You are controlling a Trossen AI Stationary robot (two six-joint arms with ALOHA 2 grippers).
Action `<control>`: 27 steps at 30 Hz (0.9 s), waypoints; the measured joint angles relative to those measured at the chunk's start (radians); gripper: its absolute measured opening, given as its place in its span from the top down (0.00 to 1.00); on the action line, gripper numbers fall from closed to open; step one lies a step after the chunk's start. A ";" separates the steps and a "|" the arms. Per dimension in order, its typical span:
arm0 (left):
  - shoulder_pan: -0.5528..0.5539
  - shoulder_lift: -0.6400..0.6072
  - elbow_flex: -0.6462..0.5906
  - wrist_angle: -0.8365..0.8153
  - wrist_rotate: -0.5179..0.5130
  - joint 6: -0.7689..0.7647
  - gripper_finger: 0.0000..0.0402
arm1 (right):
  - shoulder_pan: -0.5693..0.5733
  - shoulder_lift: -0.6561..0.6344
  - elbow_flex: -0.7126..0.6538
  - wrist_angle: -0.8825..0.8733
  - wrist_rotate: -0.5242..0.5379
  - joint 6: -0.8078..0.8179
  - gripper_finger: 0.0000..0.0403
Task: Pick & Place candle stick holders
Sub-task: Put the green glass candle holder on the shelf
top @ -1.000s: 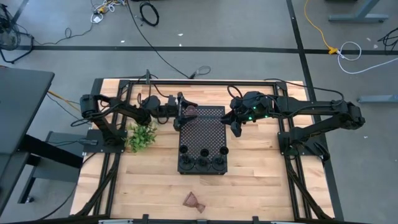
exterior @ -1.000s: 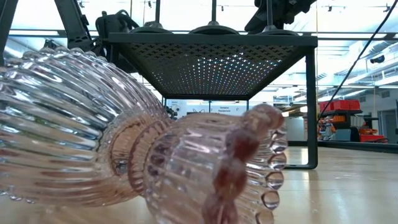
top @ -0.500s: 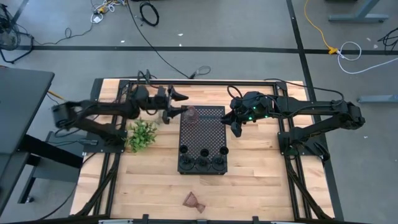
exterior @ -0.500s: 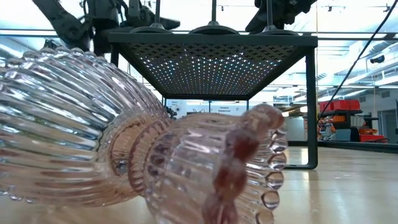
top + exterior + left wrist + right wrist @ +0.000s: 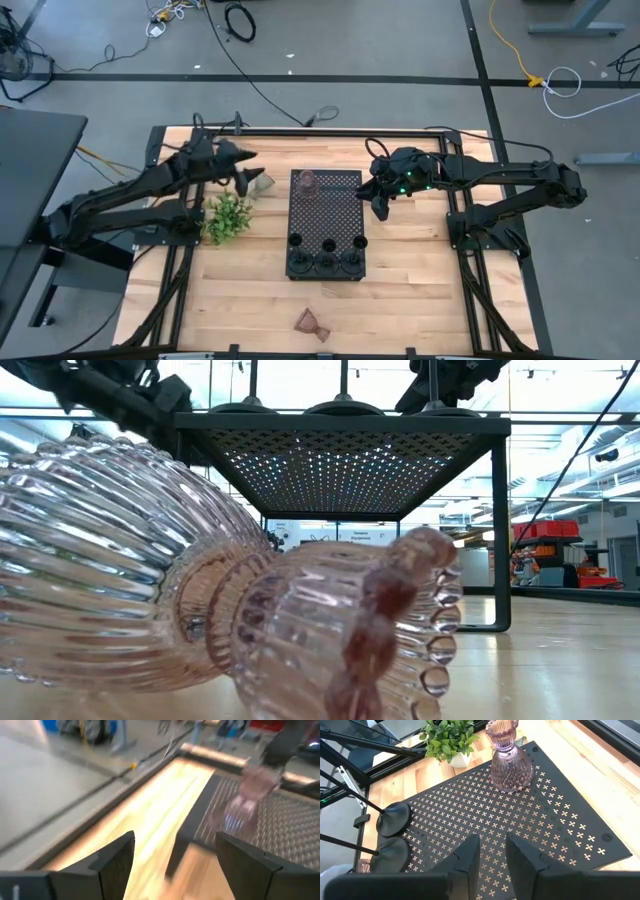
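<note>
Your inventory: pink glass cup (image 5: 308, 183) upright on tray (image 5: 340, 215), far-left corner. Left gripper (image 5: 247, 170) left of tray, fingers wide, empty. Right gripper (image 5: 378, 207) at tray's right edge, fingers narrow, empty.

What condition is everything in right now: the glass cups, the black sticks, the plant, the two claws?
Pink glass cup on the tray: upright.
Glass cup on the table's front edge: lying on its side.
Three black sticks: standing on the tray.
Plant: upright, beside the tray.
Left gripper: jaws open, empty.
Right gripper: jaws narrowly apart, empty.
</note>
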 joint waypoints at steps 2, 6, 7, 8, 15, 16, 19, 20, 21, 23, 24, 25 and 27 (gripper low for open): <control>0.000 -0.027 0.000 -0.097 -0.022 -0.048 0.31 | 0.000 0.000 0.000 0.000 0.000 0.000 0.78; 0.000 -0.025 0.000 -0.245 -0.058 -0.142 0.31 | 0.000 0.000 0.000 0.011 0.000 0.003 0.77; 0.000 -0.014 0.000 -0.264 -0.059 -0.145 0.31 | 0.000 0.000 0.000 0.014 0.000 0.005 0.77; 0.000 0.000 0.000 -0.278 -0.058 -0.153 0.31 | 0.000 0.000 0.000 0.015 0.000 0.005 0.77; 0.000 0.137 0.000 -0.303 -0.075 -0.183 0.31 | 0.000 0.000 0.000 0.022 0.000 0.011 0.77; 0.000 0.160 0.000 -0.303 -0.075 -0.192 0.31 | 0.000 0.000 0.000 0.022 -0.001 0.012 0.77; 0.000 0.220 0.000 -0.311 -0.075 -0.193 0.31 | 0.001 0.000 0.000 0.022 -0.005 0.012 0.78; 0.000 0.240 0.000 -0.312 -0.075 -0.196 0.31 | 0.002 0.000 0.000 0.022 -0.004 0.012 0.77; 0.000 0.258 0.000 -0.319 -0.076 -0.200 0.31 | 0.002 0.000 0.000 0.022 -0.004 0.011 0.78; 0.000 0.294 0.000 -0.329 -0.075 -0.202 0.31 | 0.003 0.000 0.000 0.022 -0.005 0.010 0.77; 0.000 0.310 0.000 -0.334 -0.075 -0.206 0.32 | 0.003 0.000 0.000 0.023 -0.005 0.010 0.77; 0.000 0.323 0.000 -0.344 -0.075 -0.208 0.31 | 0.003 0.000 0.000 0.023 -0.005 0.009 0.77; 0.000 0.353 0.000 -0.356 -0.074 -0.208 0.31 | 0.003 0.000 0.000 0.023 -0.005 0.008 0.77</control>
